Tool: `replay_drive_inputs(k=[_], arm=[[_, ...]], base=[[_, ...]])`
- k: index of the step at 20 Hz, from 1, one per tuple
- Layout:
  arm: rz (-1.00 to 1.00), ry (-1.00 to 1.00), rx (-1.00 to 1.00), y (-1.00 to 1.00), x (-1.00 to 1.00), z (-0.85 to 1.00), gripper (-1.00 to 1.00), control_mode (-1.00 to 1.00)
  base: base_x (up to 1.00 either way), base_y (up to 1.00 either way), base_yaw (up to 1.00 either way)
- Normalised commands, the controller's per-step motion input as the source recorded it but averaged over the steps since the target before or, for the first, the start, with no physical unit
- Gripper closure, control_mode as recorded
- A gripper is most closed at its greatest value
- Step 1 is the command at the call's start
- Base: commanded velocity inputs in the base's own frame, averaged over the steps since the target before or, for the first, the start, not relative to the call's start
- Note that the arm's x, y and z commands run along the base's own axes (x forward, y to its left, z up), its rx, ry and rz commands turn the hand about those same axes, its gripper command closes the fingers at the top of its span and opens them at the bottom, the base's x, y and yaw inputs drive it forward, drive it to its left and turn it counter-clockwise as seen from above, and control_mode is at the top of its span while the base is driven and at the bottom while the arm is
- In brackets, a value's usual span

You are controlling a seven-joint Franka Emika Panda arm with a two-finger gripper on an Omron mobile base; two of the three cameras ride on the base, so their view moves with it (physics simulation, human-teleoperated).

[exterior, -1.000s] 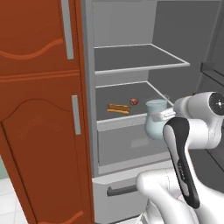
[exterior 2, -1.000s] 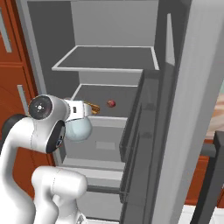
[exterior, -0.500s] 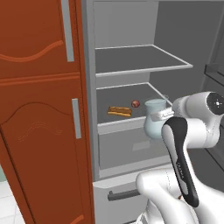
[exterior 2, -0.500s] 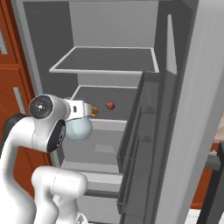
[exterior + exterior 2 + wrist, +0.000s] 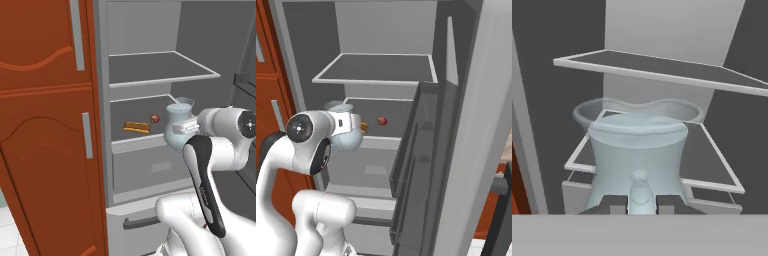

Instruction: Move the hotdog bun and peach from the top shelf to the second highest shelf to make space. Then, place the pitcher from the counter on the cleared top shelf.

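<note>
Jaws of the gripper (image 5: 640, 200) were clamped on the pitcher (image 5: 178, 125), a pale translucent glass vessel with a bulbous body and flared rim, held upright in front of the open fridge, just outside the second shelf's (image 5: 137, 142) pale front edge. On that lower shelf lay the hotdog bun (image 5: 136, 127) and, just beside it, the small round peach (image 5: 155, 118). Above, the top shelf (image 5: 165, 77) was a flat grey ledge with open room over it.
</note>
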Motion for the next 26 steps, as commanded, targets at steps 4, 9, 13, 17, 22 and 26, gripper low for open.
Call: replay_drive_inputs(k=[4,9,13,17,22,26], arm=[[-0.03,-0.13,0.00,0.00,0.00,0.55,1.00,-1.00],[-0.03,-0.02,0.00,0.00,0.00,0.69,1.00,-1.00],[-0.02,0.00,0.00,0.00,0.00,0.64,1.00,-1.00],[0.00,0.01,0.00,0.00,0.04,0.60,1.00,-1.00],[0.00,-0.02,0.01,0.02,0.15,0.29,1.00,-1.00],[0.00,-0.16,0.04,0.00,0.23,0.01,1.00,-1.00]], base=[[0.00,0.00,0.00],[0.00,0.00,0.00],[0.00,0.00,0.00],[0.00,0.00,0.00],[0.00,0.00,0.00],[0.00,0.00,0.00]])
